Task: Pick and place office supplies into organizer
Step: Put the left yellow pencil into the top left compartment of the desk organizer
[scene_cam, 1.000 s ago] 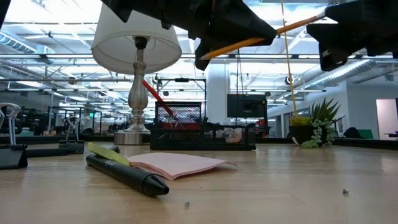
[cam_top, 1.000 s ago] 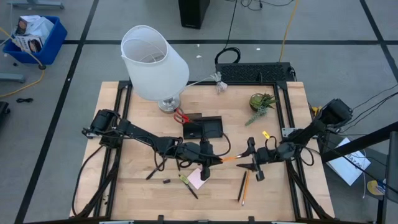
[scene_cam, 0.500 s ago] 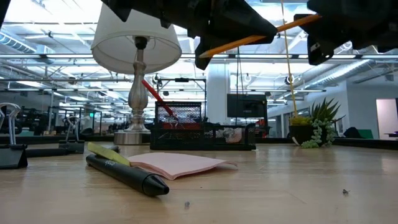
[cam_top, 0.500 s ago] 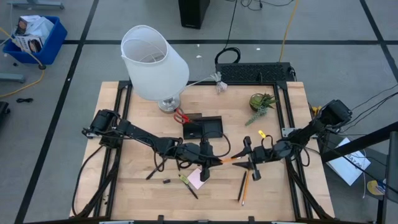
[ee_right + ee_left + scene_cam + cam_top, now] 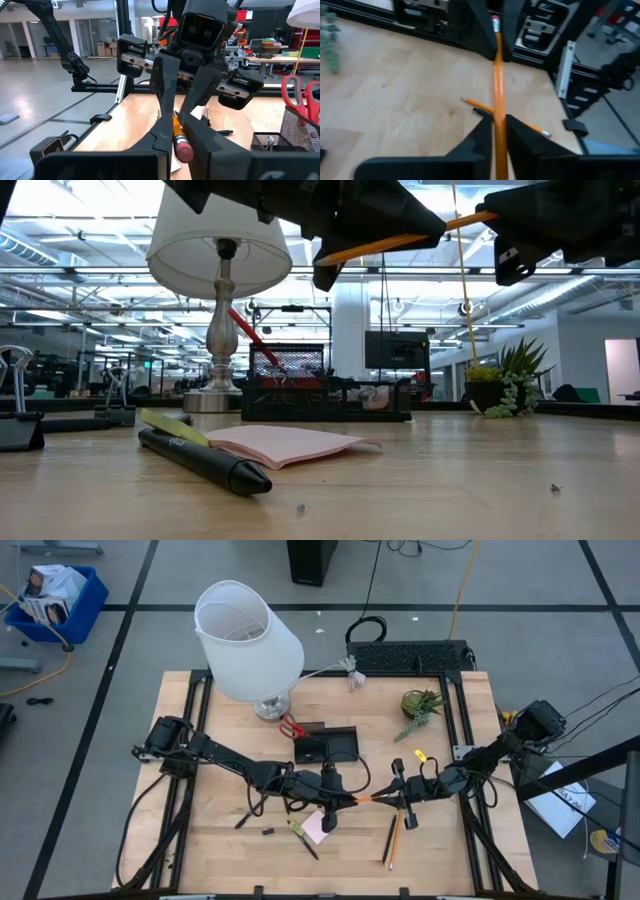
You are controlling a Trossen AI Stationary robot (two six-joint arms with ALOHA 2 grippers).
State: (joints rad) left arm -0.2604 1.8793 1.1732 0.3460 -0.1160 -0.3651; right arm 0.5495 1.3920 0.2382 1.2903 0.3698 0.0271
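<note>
1. My left end effector (image 5: 345, 799) is pinching an orange pencil (image 5: 372, 797) out over the middle of the bench (image 5: 440, 850), well clear of the wood; the wrist view shows the shaft clamped between my two fingers (image 5: 481, 140).
2. My right end effector (image 5: 398, 796) sits at the pencil's other end. In its own wrist view the pink eraser tip (image 5: 183, 151) is between my right fingers (image 5: 159, 135), and I cannot tell whether they are pressing on it or just flanking it.
3. So the two end effectors face each other nose to nose, with the pencil bridging the gap between them.
4. From bench height, the pencil (image 5: 400, 242) runs tilted overhead, higher toward the right arm.
5. Below and a little toward the front edge lies the pink sticky-note pad (image 5: 318, 827), with a yellow-green marker (image 5: 297, 829) and a black pen (image 5: 308, 846) at its side.
6. Two more pencils (image 5: 391, 841) lie on the wood just in front of my right end effector.
7. The black organizer (image 5: 328, 745) sits farther back, near the lamp (image 5: 247, 640), with the red-handled scissors (image 5: 291, 726) at its lamp-side end; in the low view they stand up out of it.
8. A small potted plant (image 5: 421, 703) is at the back right.
</note>
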